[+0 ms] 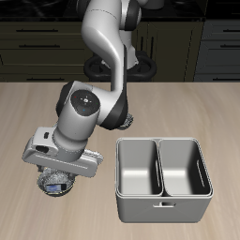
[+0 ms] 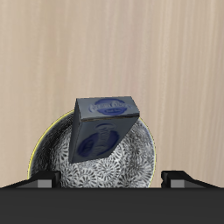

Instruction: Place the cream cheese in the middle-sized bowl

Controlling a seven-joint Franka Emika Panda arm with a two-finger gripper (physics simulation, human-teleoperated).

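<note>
Exterior view: at lower left the end effector point(image 1: 58, 178) hangs directly over the middle-sized bowl point(image 1: 54, 182) on the tabletop point(image 1: 187, 103).

Wrist view: the cream cheese point(image 2: 105, 127) lies tilted inside the bowl, leaning on its wall. The fingertips point(image 2: 39, 181) stand spread apart, gripping nothing.

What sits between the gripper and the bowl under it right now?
The cream cheese, tilted, its lower end inside the middle-sized bowl, just ahead of the gripper. The wrist view shows it.
</note>
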